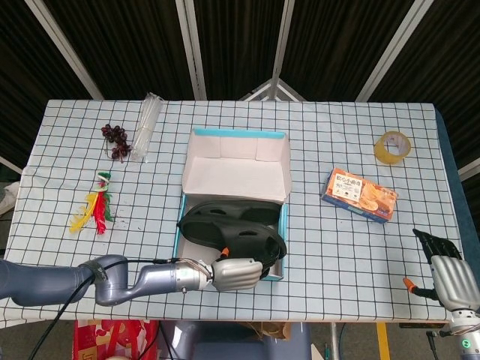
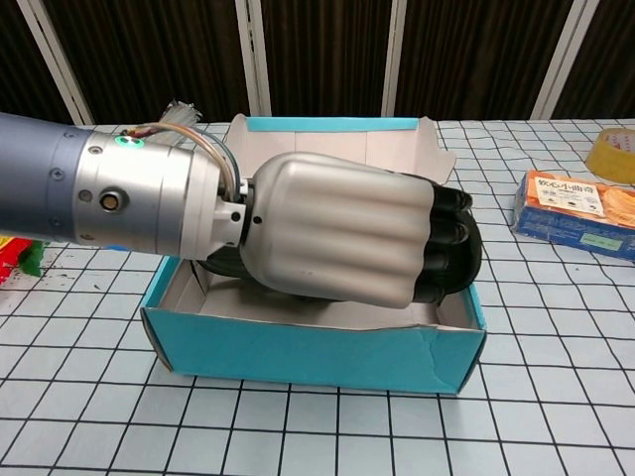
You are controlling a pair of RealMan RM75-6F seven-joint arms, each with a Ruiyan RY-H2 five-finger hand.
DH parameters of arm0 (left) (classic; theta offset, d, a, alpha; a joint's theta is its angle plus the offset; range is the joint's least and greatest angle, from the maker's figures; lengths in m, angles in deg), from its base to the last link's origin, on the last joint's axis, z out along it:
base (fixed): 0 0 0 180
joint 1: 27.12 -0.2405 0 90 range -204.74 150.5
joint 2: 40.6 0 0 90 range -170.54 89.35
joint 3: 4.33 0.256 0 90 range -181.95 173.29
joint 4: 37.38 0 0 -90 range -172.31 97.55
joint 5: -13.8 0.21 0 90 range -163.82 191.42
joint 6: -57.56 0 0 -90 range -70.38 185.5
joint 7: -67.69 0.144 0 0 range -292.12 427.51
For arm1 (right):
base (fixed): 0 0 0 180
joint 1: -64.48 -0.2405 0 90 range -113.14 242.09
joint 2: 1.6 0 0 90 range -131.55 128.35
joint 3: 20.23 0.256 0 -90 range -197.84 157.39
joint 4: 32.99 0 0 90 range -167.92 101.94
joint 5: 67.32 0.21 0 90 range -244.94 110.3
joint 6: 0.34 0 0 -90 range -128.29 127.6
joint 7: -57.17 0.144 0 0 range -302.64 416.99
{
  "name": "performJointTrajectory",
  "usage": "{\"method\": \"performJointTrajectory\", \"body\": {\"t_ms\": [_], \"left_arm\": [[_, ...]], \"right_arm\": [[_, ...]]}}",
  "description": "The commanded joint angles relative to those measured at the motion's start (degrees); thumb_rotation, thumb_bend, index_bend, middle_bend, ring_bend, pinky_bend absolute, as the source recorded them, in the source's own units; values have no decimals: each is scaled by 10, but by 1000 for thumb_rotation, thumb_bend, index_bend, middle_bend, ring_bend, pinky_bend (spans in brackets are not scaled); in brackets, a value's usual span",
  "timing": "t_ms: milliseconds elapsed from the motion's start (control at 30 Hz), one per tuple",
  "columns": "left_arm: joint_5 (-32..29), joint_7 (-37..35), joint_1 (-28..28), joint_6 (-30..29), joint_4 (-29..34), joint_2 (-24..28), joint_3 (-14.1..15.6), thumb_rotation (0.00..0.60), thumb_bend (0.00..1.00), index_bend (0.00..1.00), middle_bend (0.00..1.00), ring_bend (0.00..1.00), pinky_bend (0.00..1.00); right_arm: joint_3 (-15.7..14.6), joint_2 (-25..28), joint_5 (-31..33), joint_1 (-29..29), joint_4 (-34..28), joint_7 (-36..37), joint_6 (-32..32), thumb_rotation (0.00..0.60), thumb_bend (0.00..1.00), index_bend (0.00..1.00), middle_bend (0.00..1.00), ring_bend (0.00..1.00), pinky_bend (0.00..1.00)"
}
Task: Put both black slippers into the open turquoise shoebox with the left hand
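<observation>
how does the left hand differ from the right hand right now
The left hand reaches over the turquoise shoebox and grips a black slipper; the right hand holds nothing. The left is mid-table at the front edge; the right sits at the table's right corner. Both are silver-backed with dark fingers.

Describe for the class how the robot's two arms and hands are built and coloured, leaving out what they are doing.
The left hand has a smooth, ribbed silver-grey shell with black fingers. Behind it sits a polished metal wrist cylinder with a small green light, a bundle of coloured wires and a blue-grey arm. A black cable runs along that arm. The right hand has the same silver shell and black fingers, with an orange tab beside it.
</observation>
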Motion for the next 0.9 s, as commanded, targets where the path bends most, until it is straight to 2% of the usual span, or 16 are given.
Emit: {"method": "performJointTrajectory", "body": {"t_ms": [33, 533, 900], "left_arm": [[3, -5, -3, -3, -5, -4, 6, 600, 509, 568, 659, 199, 186], [4, -39, -8, -15, -15, -23, 20, 600, 509, 564, 661, 198, 187], [-26, -43, -22, -4, 1, -21, 20, 600, 519, 561, 662, 199, 186]], "right_arm": [[0, 0, 0, 0, 0, 0, 0, 600, 235, 100, 134, 124, 94], [0, -1, 2, 1, 0, -3, 0, 600, 235, 100, 133, 124, 94], [0, -2, 2, 1, 0, -5, -1, 600, 235, 100, 134, 123, 94]]}}
